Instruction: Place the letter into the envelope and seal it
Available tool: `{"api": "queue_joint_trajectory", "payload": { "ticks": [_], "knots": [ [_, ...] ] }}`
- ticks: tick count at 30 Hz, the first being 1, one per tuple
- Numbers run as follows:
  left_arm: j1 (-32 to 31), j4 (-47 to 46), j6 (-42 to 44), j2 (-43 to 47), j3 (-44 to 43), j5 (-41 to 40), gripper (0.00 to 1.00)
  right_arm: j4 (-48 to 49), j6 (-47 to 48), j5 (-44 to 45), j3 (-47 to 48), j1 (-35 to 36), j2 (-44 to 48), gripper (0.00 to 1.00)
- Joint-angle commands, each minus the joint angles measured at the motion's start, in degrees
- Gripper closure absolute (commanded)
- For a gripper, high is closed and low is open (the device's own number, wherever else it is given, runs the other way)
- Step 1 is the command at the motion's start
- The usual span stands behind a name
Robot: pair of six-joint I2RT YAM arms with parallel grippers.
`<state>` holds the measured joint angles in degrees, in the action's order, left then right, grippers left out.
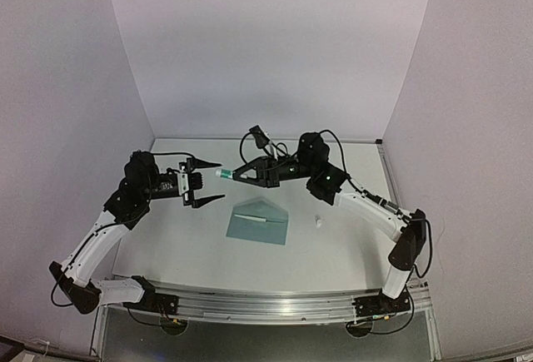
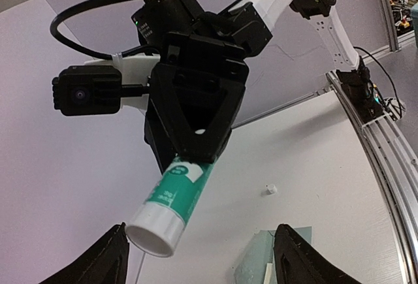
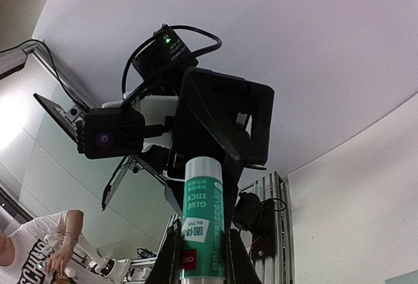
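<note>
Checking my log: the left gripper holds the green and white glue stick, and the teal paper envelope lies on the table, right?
No: the right gripper holds the green and white glue stick, as the top external view shows; the left gripper is open. The rest stands.

Robotics lab cell: white backdrop panels (image 1: 266,46) enclosing table (image 1: 350,245), aluminium mounting rail (image 1: 266,305), cabled arms (image 1: 371,205).

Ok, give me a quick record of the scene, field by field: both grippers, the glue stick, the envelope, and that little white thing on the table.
left gripper: open, empty, jaws facing the glue stick's capped end
right gripper: shut on the glue stick
glue stick: held in the air, cap on it
envelope: flat on the table, untouched
small white piece: on the table right of the envelope, apart from it
letter: not seen separately
</note>
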<state>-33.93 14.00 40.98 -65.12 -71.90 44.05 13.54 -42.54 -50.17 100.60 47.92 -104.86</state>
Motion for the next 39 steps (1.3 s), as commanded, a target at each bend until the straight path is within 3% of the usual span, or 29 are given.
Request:
{"api": "queue_joint_trajectory", "payload": {
  "ticks": [1,6,14,26,34,39],
  "knots": [
    [0.0,-4.4,-3.7,-0.3,-2.6,3.2,0.26,3.8,-1.8,-2.6,1.0,0.5,-1.2,1.00],
    [0.0,-5.6,-4.9,-0.5,-3.2,5.0,0.34,3.7,-2.9,-2.5,1.4,0.6,-2.1,1.00],
    [0.0,-0.8,-3.9,-1.0,-5.1,5.0,0.66,3.7,-2.9,-2.5,2.1,0.8,-2.5,1.00],
    [0.0,6.4,0.4,-1.8,-7.3,3.7,0.59,3.6,-3.4,-3.2,3.0,0.9,-2.9,1.00],
    [0.0,6.9,1.4,-2.0,-7.5,4.3,0.70,3.4,-4.0,-2.7,3.2,1.1,-3.9,1.00],
    [0.0,7.4,1.5,-2.2,-7.7,4.5,0.85,3.4,-3.9,-2.7,3.4,1.1,-4.0,1.00]
  ]
}}
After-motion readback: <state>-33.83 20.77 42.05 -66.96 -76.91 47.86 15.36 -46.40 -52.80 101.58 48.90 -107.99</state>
